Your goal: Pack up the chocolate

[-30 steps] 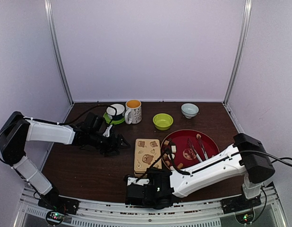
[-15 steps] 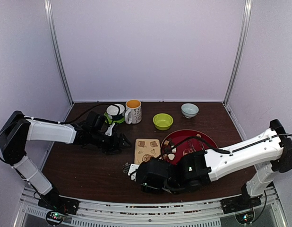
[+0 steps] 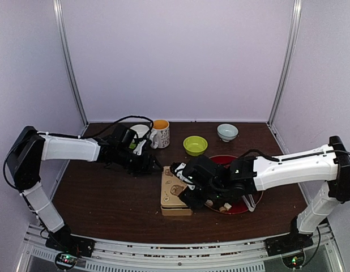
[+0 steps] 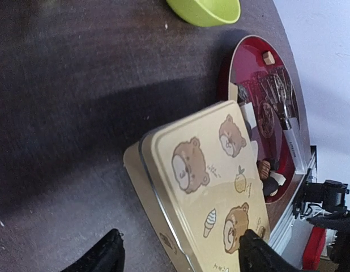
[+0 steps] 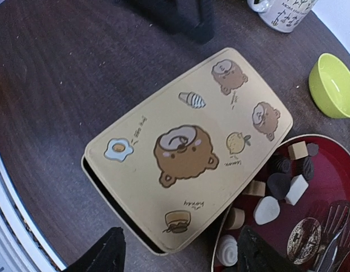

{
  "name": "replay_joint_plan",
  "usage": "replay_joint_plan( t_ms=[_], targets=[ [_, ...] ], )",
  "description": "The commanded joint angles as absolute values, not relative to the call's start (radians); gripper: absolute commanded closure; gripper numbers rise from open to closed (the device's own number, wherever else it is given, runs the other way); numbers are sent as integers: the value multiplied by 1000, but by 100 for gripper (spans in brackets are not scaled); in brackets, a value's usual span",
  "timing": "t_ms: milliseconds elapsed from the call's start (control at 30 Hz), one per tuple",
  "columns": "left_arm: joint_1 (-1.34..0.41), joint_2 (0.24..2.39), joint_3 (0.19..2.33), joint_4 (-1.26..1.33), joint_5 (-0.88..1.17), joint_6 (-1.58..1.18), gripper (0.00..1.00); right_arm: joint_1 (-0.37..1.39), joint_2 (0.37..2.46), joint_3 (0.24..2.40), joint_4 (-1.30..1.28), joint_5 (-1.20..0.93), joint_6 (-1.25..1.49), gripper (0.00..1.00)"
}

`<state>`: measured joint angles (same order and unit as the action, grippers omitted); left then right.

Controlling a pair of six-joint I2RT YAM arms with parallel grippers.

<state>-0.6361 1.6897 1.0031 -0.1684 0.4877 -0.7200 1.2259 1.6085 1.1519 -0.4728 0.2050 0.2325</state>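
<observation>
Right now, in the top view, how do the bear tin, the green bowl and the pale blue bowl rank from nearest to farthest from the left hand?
1. The bear tin: nearest, its corner just right of the left hand.
2. The green bowl: farther back and to the right.
3. The pale blue bowl: farthest, at the back right.
</observation>
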Motion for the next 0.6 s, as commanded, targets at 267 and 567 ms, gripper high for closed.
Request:
replay_joint_plan(
  t_ms=[267,567],
  targets=[
    [-635,1880,1329,-268,447,-443,37,1296,1522,944,-395,170,292,17],
    [-632,2024,1479,-282,578,-299,43,1292,1545,882,-301,178,418,17]
  ],
)
